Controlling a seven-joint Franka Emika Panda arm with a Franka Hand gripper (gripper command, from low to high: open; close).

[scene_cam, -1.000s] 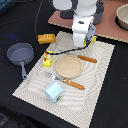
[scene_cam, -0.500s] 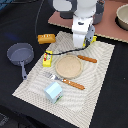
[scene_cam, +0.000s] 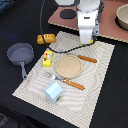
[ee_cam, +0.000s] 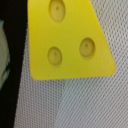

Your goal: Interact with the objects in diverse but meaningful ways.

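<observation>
The yellow holed cheese wedge (ee_cam: 67, 40) fills the wrist view, lying on the pale woven mat (ee_cam: 90, 105) right under the camera. In the exterior view my gripper (scene_cam: 86, 39) hangs low over the mat's far edge and hides the cheese. No fingers show, so I cannot tell whether they are open or shut. The golden-brown bread loaf (scene_cam: 45, 38) lies off the mat's far corner, toward the exterior view's left. The yellow box with the red label (scene_cam: 47, 58) lies on the mat's left side. The pale blue-and-white milk carton (scene_cam: 53, 91) stands near the front edge.
A round wooden plate (scene_cam: 68, 66) sits mid-mat, with an orange-handled knife (scene_cam: 86, 58) beyond it and a fork (scene_cam: 65, 81) in front. A grey pan (scene_cam: 20, 54) sits left of the mat. A pot (scene_cam: 122, 17) and a black disc (scene_cam: 66, 14) rest on the brown board behind.
</observation>
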